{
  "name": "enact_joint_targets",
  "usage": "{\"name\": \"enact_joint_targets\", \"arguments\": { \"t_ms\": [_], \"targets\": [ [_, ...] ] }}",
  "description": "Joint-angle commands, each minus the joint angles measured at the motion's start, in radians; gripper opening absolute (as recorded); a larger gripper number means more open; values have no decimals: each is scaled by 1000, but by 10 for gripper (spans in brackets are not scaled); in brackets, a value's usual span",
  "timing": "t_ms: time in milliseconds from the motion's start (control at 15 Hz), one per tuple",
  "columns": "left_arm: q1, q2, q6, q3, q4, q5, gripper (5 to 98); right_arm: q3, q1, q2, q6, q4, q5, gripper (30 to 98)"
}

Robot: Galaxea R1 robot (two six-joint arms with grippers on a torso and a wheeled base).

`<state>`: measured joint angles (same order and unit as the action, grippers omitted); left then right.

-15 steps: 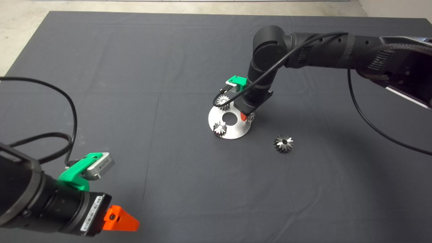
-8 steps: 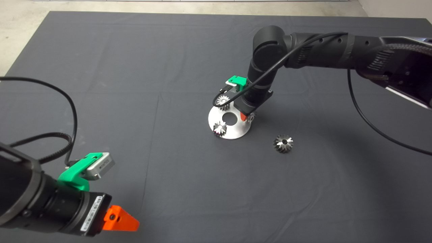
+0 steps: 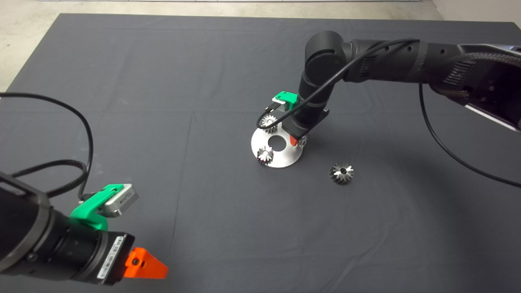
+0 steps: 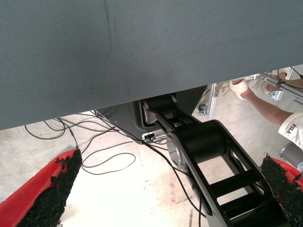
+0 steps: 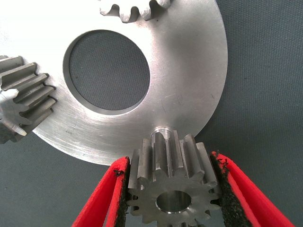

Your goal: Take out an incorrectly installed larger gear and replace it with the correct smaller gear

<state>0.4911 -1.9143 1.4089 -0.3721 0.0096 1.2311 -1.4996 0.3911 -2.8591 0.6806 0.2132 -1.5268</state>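
The right end effector (image 5: 171, 189) clenches the fine-toothed steel smaller gear (image 5: 173, 182) at the brushed round plate's (image 5: 189, 80) rim.

— What lies on the dark mat (image 3: 163, 81)?
— A round steel plate (image 3: 281, 156) with a centre hole lies near the middle. The larger gear (image 3: 341, 173) rests on the cloth beside it, apart from the plate.

Round steel plate (image 3: 281, 156) on dark mat (image 3: 163, 101), four silver gears (image 3: 265, 154)
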Motion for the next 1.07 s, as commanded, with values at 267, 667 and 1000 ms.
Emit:
{"name": "enact_joint_targets", "arguments": {
  "t_ms": [267,667,1000],
  "targets": [
    [8,5,4,18,-20,1,977,10,19,-10,0,-34,-116,422],
    [8,4,4,18,-20,1,977,12,17,-10,0,-40,-116,422],
    [8,5,4,18,-20,1,977,10,15,-10,0,-34,-116,421]
  ]
}}
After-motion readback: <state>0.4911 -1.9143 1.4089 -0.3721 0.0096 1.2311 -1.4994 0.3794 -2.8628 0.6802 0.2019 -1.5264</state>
